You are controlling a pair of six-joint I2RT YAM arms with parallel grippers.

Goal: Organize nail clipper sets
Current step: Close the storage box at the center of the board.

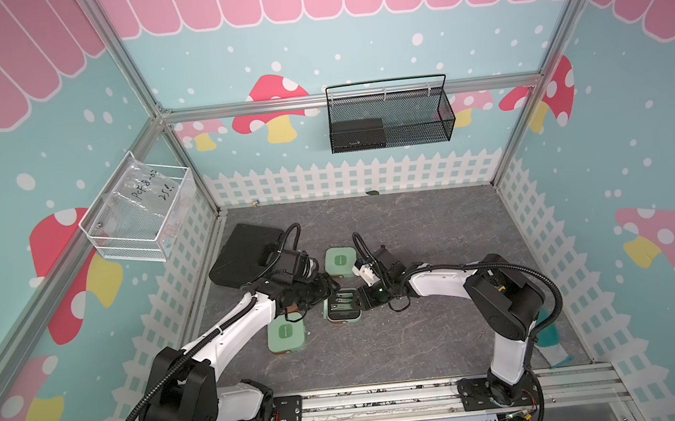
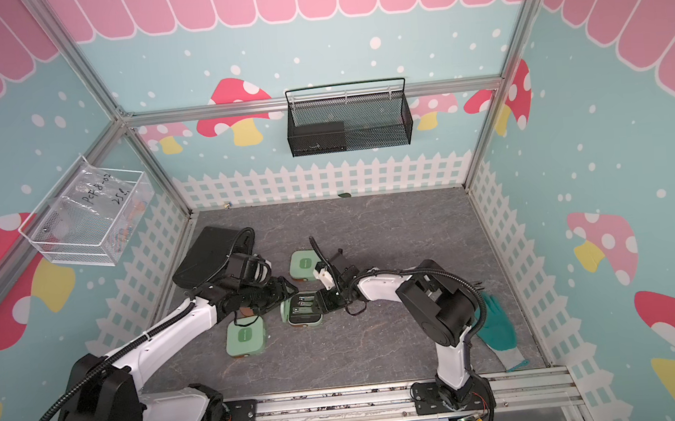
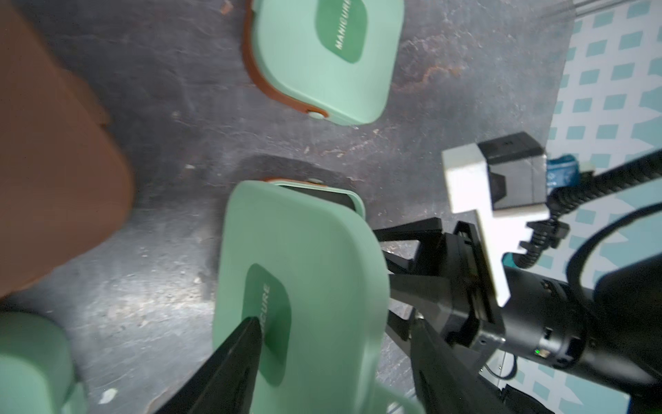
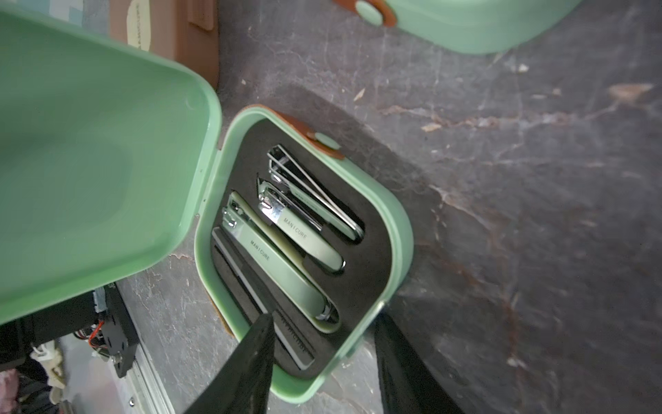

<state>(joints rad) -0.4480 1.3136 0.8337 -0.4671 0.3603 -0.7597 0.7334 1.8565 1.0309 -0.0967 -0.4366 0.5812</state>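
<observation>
- Grey marbled tabletop (image 1: pixel 433 232) sits inside walls (image 1: pixel 355 51) painted with mushrooms and a white fence. A black mesh basket (image 1: pixel 390 115) hangs on the back wall.
- At the left rear of the tabletop lies a large black case (image 1: pixel 243 251). A teal glove (image 2: pixel 498 322) lies by the right edge.
- The open mint case (image 1: pixel 343 307) lies near the centre, between the two grippers, with its lid (image 3: pixel 297 251) raised on the left arm's side.
- Its black insert (image 4: pixel 370 254) holds three silver clippers (image 4: pixel 301 229) side by side in slots, with a slim file (image 4: pixel 252 286) next to them.
- The left gripper (image 3: pixel 333 320) is open over the lid's outer side. One fingertip (image 3: pixel 247 333) shows in front of the dark green label on the outer face and neither stands on the inner side. They do not pinch the lid.
- The right gripper (image 4: pixel 326 319) has its jaws wide, one tip inside over the file's end, the other outside the case wall, holding nothing.
- A rear mint case (image 1: pixel 340 262), closed, lies just behind the open one. A front mint case (image 1: pixel 286 336), also closed, lies nearer the robot, by the left arm.
- The brown case (image 3: pixel 53 161) lies near the open one, mostly hidden under the left wrist in both top views.
</observation>
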